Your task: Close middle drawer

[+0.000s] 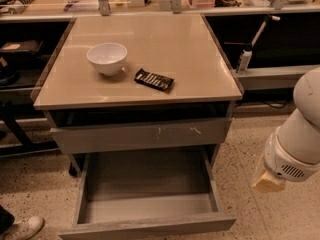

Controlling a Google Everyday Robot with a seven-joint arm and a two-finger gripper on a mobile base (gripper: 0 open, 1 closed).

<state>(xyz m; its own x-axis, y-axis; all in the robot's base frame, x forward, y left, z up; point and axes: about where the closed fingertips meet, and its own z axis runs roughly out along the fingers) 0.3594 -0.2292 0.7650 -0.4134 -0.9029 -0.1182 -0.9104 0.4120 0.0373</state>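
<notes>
The middle drawer (145, 184) is pulled far out of the grey cabinet, and its deep grey interior shows empty. Its plain front panel (150, 227) is at the bottom edge of the view. Above it is a shut grey drawer front with small pale scratch marks (175, 131). My white arm (295, 139) comes in from the right edge. My gripper (268, 180), seen as a pale yellowish end piece, hangs to the right of the open drawer, level with its right side wall and apart from it.
On the beige cabinet top (190, 59) stand a white bowl (107, 58) and a dark snack bar (154, 79). Dark shelving flanks the cabinet on both sides. A shoe (22, 227) shows at the lower left. The floor is speckled.
</notes>
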